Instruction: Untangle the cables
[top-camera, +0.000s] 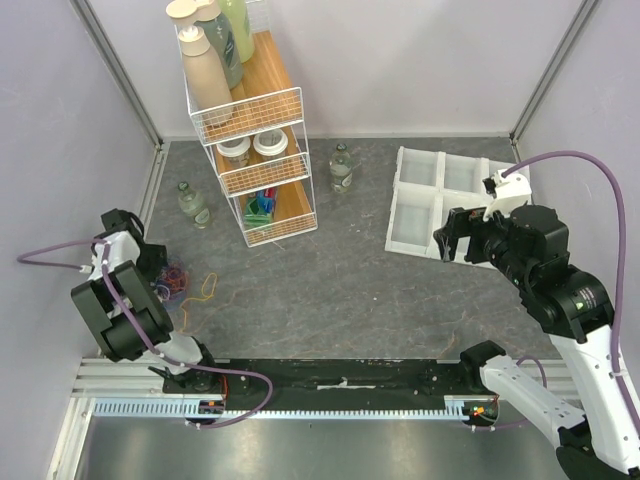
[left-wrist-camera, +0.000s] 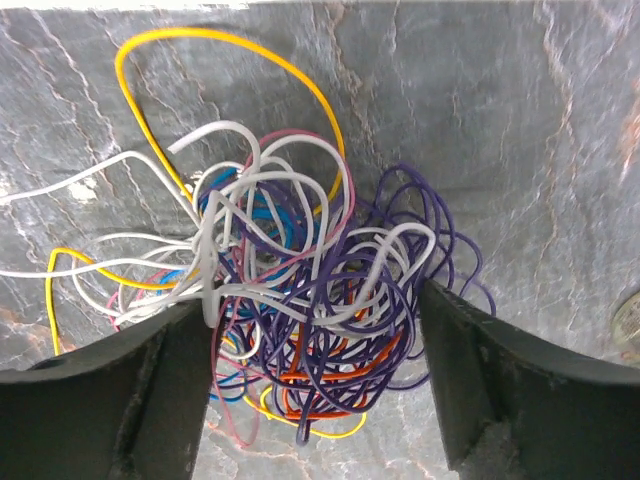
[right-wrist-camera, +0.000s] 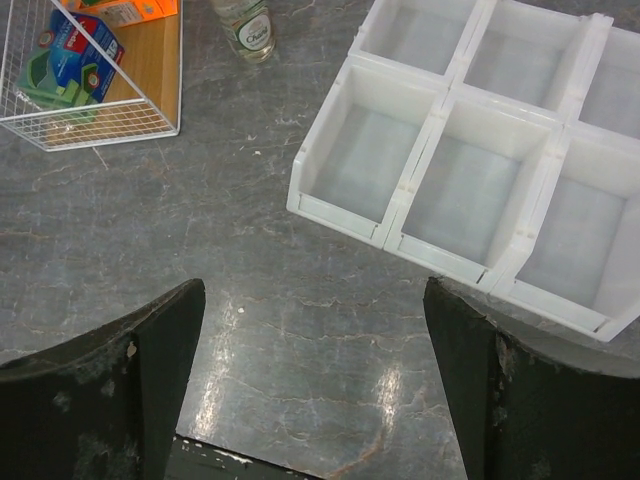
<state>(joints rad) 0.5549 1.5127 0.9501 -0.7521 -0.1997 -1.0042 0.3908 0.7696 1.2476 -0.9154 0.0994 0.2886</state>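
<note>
The cables (left-wrist-camera: 310, 300) lie in one tangled heap on the grey table: white, purple, blue, pink, orange and yellow cords looped through each other. A big yellow loop (left-wrist-camera: 230, 60) sticks out at the right side. My left gripper (left-wrist-camera: 315, 400) is open and straddles the heap, with one finger (left-wrist-camera: 150, 400) touching the white cords and the other finger (left-wrist-camera: 500, 390) beside the purple loops. In the top view the heap (top-camera: 173, 283) shows at the left beside the left gripper (top-camera: 152, 268). My right gripper (right-wrist-camera: 315, 390) is open and empty above bare table.
A white compartment tray (top-camera: 440, 205) lies at the back right, just beyond the right gripper (top-camera: 455, 240). A wire shelf rack (top-camera: 255, 150) with bottles stands at the back. Two small glass bottles (top-camera: 192, 203) (top-camera: 342, 168) flank it. A black rail (top-camera: 340, 385) runs along the near edge.
</note>
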